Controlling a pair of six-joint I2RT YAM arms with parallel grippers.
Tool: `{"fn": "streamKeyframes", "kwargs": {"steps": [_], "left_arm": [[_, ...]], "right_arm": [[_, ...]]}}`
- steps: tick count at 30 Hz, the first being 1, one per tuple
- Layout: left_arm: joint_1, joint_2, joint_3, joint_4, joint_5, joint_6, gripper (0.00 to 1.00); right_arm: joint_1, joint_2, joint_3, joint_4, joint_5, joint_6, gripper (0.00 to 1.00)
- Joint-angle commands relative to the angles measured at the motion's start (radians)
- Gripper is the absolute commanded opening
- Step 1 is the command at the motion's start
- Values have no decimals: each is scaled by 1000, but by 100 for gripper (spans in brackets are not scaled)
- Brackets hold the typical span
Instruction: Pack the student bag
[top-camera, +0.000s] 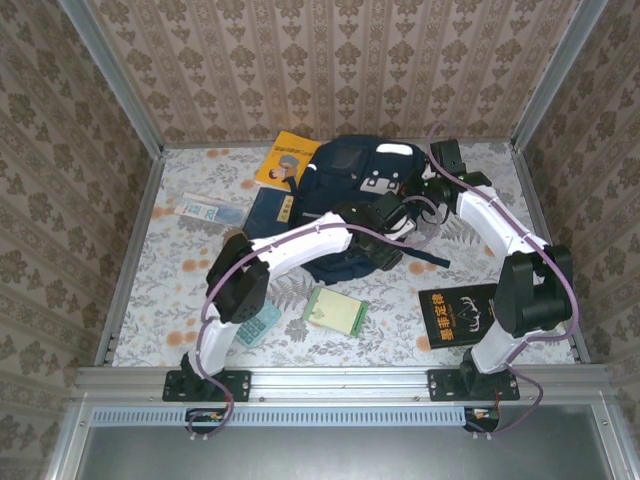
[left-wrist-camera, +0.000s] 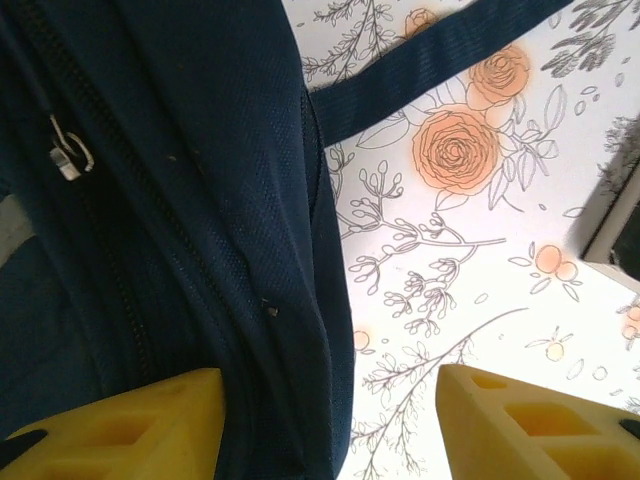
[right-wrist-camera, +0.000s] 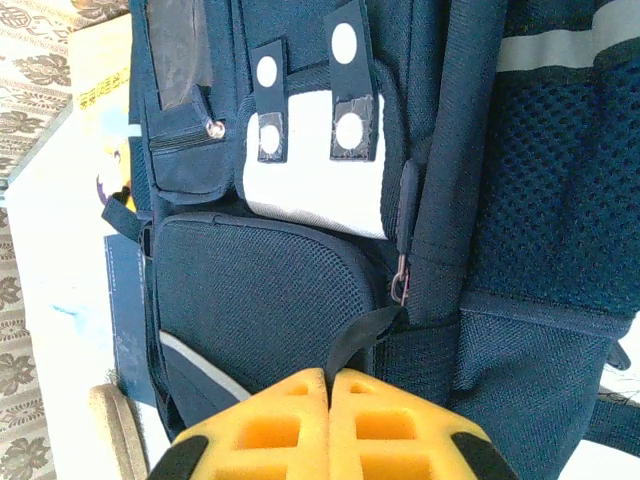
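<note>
navy student bag (top-camera: 345, 185) lies at the upper middle of the overhead frame, on the floral table (top-camera: 180, 290). left gripper (left-wrist-camera: 325, 400), at the bottom of its view, has its jaws apart, with the bag's edge between them. right gripper (right-wrist-camera: 328, 385) jaws are pressed together, pinching a dark strap (right-wrist-camera: 355, 340).

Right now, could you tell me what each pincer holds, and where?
The right pincer pinches a thin strap of the dark navy fabric backpack; the left pincer holds nothing.
</note>
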Motion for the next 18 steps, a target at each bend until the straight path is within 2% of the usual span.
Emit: {"fn": "streamKeyframes", "kwargs": {"steps": [1, 3, 4, 5, 6, 8, 11, 15, 18], "left_arm": [[-2, 41, 34, -18, -99, 9, 42], [1, 38, 33, -11, -152, 3, 21], [2, 28, 30, -3, -174, -1, 7], [4, 11, 20, 9, -198, -2, 0], [10, -8, 7, 20, -214, -4, 0], [33, -45, -8, 32, -215, -17, 0], [97, -98, -11, 28, -138, -61, 0], [183, -148, -1, 22, 2, -102, 0], [219, -165, 18, 12, 54, -102, 0]], "right_arm": [[12, -17, 18, 76, -50, 22, 0], [11, -20, 15, 76, -49, 21, 0], [11, -23, 11, 73, -46, 17, 0], [10, -26, 5, 72, -42, 15, 0], [6, -32, -3, 71, -36, 12, 6], [-7, -43, -22, 73, -36, 4, 26], [-34, -80, -76, 90, -33, -17, 48], [-71, -148, -182, 153, -45, -57, 50], [-80, -190, -271, 209, -54, -108, 46]]}}
